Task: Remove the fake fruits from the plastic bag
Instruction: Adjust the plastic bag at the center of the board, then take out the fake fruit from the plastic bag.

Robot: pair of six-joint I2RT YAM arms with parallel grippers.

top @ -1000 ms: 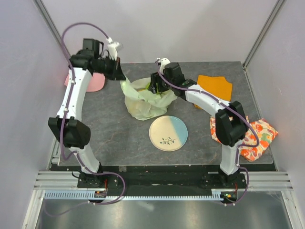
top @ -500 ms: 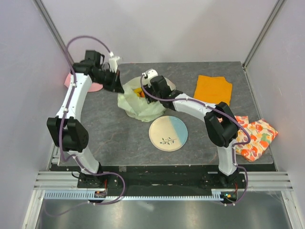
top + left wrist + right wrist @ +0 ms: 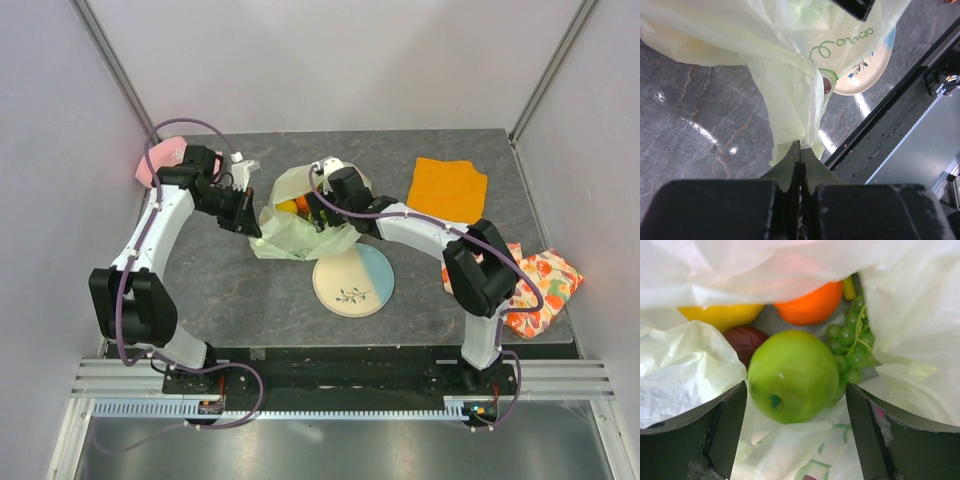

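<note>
The pale yellow-green plastic bag [image 3: 292,235] lies mid-table with its mouth open. My left gripper [image 3: 243,216] is shut on the bag's left edge; in the left wrist view the jaws [image 3: 800,148] pinch a fold of the bag [image 3: 790,90]. My right gripper [image 3: 321,212] is open inside the bag's mouth. In the right wrist view its fingers [image 3: 795,387] stand either side of a green apple [image 3: 792,375] without touching it. Behind the apple lie an orange [image 3: 812,305], a yellow fruit [image 3: 722,315], a dark plum [image 3: 742,342] and green grapes [image 3: 850,345].
A cream-and-blue plate [image 3: 353,279] lies just in front of the bag. An orange cloth [image 3: 448,187] lies at the back right, a patterned cloth [image 3: 535,290] at the right edge, and a pink cap [image 3: 150,165] at the back left.
My left gripper has moved nearer, drawing the bag's edge with it. My right gripper has gone into the bag's mouth. The bag has shifted and opened.
</note>
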